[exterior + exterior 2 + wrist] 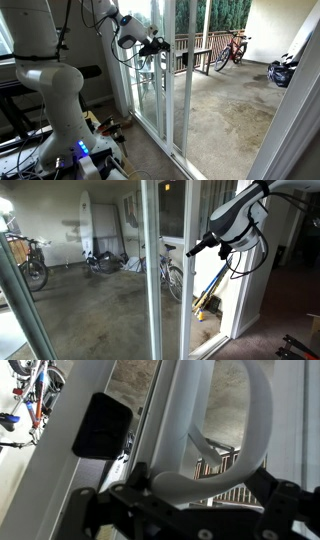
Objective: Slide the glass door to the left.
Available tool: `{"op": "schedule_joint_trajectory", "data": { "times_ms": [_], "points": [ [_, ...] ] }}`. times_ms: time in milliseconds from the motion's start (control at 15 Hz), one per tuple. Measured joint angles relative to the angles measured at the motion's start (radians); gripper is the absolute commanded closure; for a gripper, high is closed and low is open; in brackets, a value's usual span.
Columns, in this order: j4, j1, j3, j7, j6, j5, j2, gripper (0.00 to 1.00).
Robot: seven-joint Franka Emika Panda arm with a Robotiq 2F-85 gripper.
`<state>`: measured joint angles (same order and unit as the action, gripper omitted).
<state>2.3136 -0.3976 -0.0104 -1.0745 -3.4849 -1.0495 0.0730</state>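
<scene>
The glass door [183, 85] is a tall clear panel in a slim white frame [152, 275]. Its white curved loop handle [258, 420] fills the wrist view, running beside the white upright [180, 410]. The gripper [205, 495] has the handle's lower bend between its black fingers [285, 495], which are wide open. In both exterior views the gripper [158, 46] [196, 248] is slanted downward at the door's edge, at about upper-chest height.
A small black block [102, 425] sits on the frame next to the handle. Beyond the glass are a concrete patio, a wooden railing [195, 55], bicycles [232, 48] [175, 275] and a surfboard [88, 225]. The robot's white base [60, 110] stands indoors beside the door.
</scene>
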Motion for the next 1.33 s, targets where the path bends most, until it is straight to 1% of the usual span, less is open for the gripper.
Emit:
{"op": "schedule_joint_trajectory", "data": {
  "times_ms": [267,400,600,800,1067,1333],
  "points": [
    [-0.038,-0.059,0.004,0.007,-0.002,-0.018,0.028,0.0],
    [-0.071,-0.105,0.019,-0.031,-0.008,-0.078,0.048,0.0],
    [-0.123,-0.197,0.075,-0.105,-0.012,-0.177,0.076,0.0],
    [-0.166,-0.281,0.129,-0.144,-0.015,-0.244,0.103,0.0],
    [-0.217,-0.361,0.175,-0.162,-0.018,-0.295,0.139,0.0],
    [-0.222,-0.437,0.246,-0.179,-0.03,-0.324,0.147,0.0]
  ]
}}
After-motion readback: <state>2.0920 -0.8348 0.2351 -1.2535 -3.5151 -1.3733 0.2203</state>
